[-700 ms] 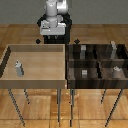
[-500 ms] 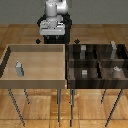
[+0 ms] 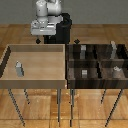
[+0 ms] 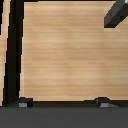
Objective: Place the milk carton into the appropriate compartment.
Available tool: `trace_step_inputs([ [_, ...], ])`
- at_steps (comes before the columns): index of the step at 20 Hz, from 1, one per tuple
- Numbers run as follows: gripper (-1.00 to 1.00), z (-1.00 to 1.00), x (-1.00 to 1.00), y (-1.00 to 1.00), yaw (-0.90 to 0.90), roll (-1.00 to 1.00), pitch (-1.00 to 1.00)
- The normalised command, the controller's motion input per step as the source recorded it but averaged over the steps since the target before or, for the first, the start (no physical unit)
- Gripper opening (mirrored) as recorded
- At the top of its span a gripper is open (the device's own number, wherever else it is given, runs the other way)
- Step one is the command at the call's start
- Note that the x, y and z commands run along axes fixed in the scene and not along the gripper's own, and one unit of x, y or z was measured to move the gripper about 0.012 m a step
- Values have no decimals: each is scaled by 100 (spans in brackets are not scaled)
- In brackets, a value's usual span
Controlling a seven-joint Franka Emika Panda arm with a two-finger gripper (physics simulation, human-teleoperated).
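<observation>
The milk carton (image 3: pixel 18 68), a small pale grey box with a peaked top, stands upright in the large tan tray (image 3: pixel 35 82), near the side at the exterior view's left. The dark brown striped bin (image 3: pixel 98 62) with four cells stands at the exterior view's right. My gripper (image 3: pixel 44 39) hangs behind the tray's far wall, well away from the carton. In the wrist view my gripper (image 4: pixel 63 102) has its two fingertips (image 4: pixel 24 102) wide apart with nothing between them. The carton is partly cut off at the wrist view's top right corner.
The bin's cells hold a small grey piece (image 3: pixel 83 49), a taller slim grey block (image 3: pixel 114 48), a squat grey cube (image 3: pixel 85 73) and another small grey thing (image 3: pixel 116 70). Tray and bin stand on thin-legged tables over a wooden floor (image 4: pixel 65 55).
My gripper has shifted slightly toward the exterior view's left, behind the tray. The carton has not moved.
</observation>
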Motion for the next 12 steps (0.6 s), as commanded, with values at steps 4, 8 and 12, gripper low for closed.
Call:
trace_step_inputs([
  [4, 100, 0, 0, -100, 0, 0, 0],
  [8, 100, 0, 0, -100, 0, 0, 0],
  [12, 100, 0, 6, -100, 0, 0, 0],
])
